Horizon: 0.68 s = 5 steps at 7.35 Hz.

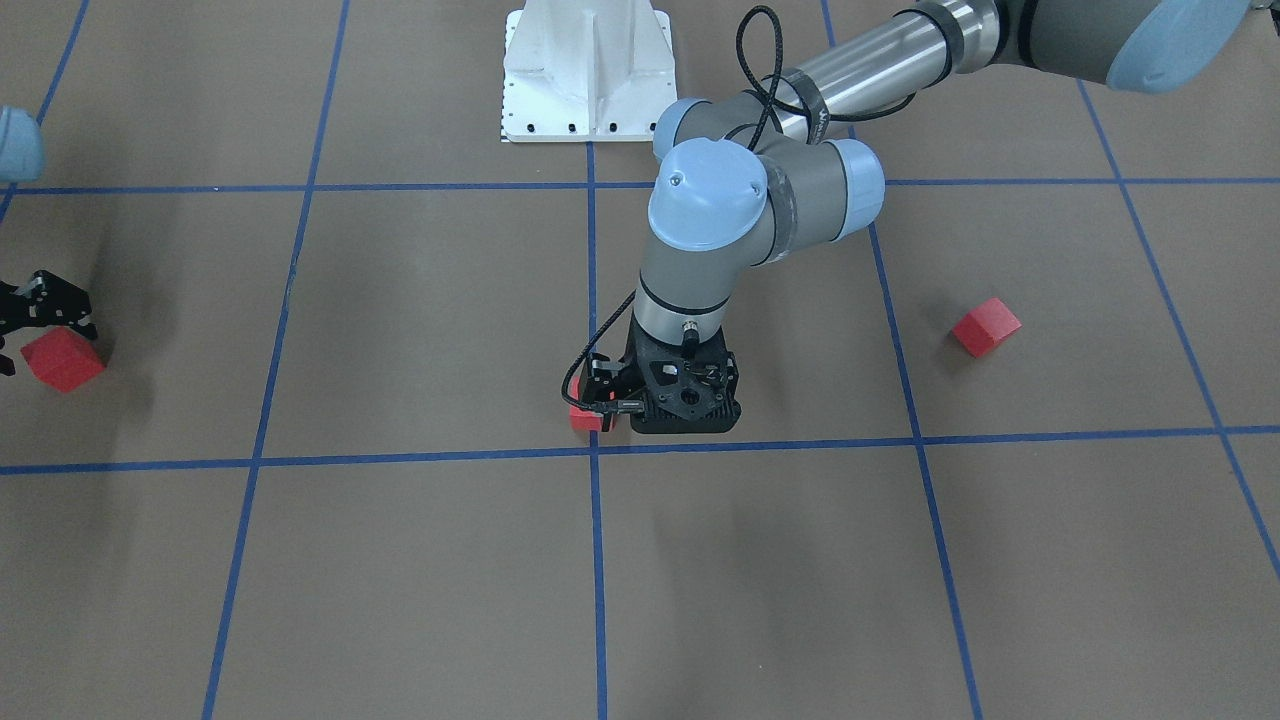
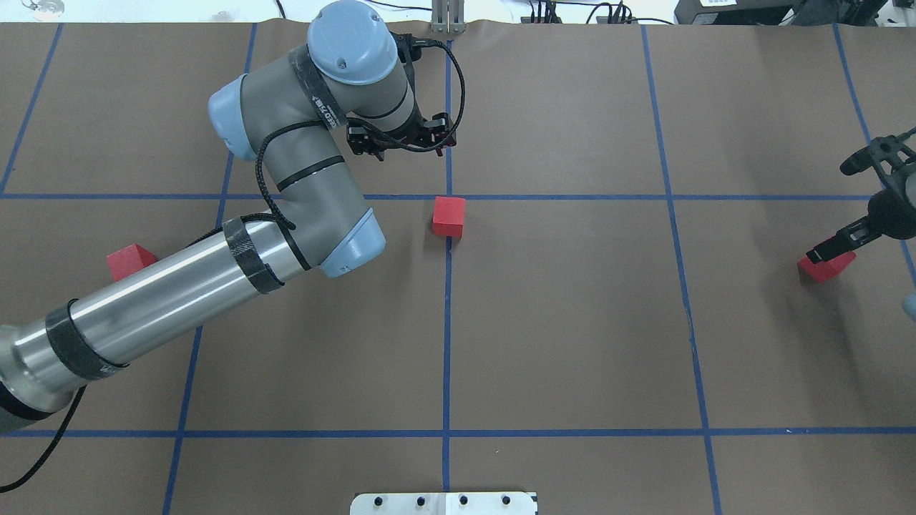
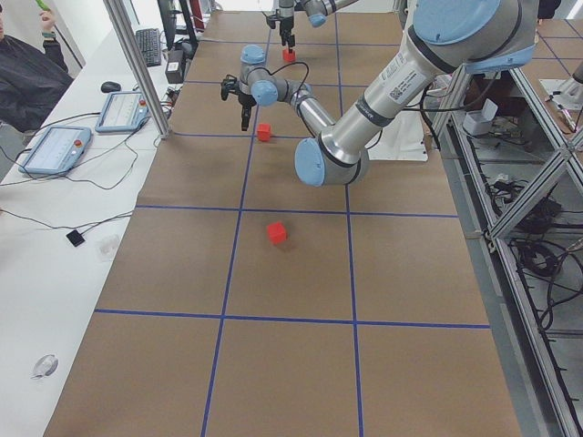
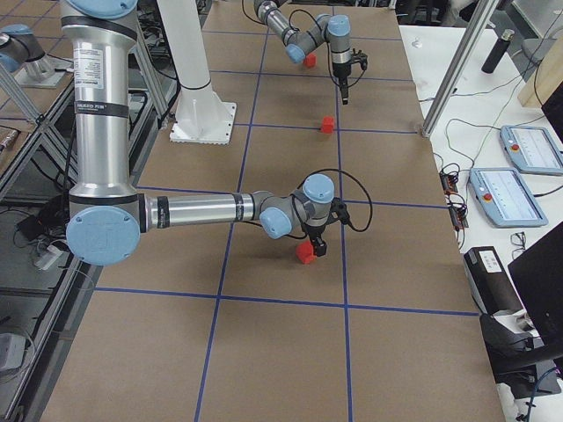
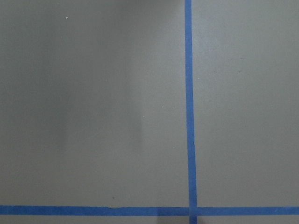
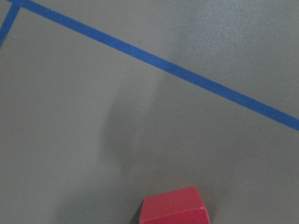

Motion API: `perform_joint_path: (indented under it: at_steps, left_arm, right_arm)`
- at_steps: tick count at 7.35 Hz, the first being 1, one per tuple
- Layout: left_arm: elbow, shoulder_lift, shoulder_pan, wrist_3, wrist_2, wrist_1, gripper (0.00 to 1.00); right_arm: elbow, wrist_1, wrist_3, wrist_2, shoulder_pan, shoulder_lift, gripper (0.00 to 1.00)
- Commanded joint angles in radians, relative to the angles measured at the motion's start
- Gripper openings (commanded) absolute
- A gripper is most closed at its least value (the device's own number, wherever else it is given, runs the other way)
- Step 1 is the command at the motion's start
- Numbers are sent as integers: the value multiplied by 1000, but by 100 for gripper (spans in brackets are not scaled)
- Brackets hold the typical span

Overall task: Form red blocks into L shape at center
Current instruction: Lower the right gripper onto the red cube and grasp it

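One red block [image 2: 449,216] lies on the brown surface on the blue line, just on the robot's side of the center crossing [image 2: 449,197]. My left gripper [image 2: 401,141] hovers just beyond that crossing, looks open and holds nothing; in the front-facing view it [image 1: 603,398] partly hides this block [image 1: 583,419]. Its wrist view shows only tape lines and the crossing [image 5: 191,210]. A second red block [image 2: 127,261] lies far left, partly behind my left arm. A third red block [image 2: 826,267] lies far right. My right gripper [image 2: 834,249] hangs open right over it, apparently not gripping, and the wrist view shows the block [image 6: 174,206] below.
The robot's white base plate [image 2: 444,503] stands at the near middle edge. Blue tape lines divide the brown surface into large squares. In the left side view, operator tablets and cables [image 3: 55,146] lie on a white bench beside the table.
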State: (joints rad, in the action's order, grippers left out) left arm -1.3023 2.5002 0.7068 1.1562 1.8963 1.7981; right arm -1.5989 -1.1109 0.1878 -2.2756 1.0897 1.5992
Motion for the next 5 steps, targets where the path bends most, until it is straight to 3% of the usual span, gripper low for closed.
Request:
perform_joint_path:
  at_steps: [1, 3, 4, 5]
  left_arm:
    - [0, -1, -3, -1, 3, 3, 100]
    - [0, -15, -6, 0, 3, 9, 100]
    - [-2, -15, -4, 0, 3, 9, 100]
    - [-2, -15, -3, -3, 3, 9, 100]
  right_arm:
    - [26, -6, -107, -1, -8, -4, 99]
    - [60, -1, -142, 1, -8, -11, 99]
    - [66, -1, -142, 1, -8, -13, 94]
    - [66, -1, -143, -2, -8, -12, 79]
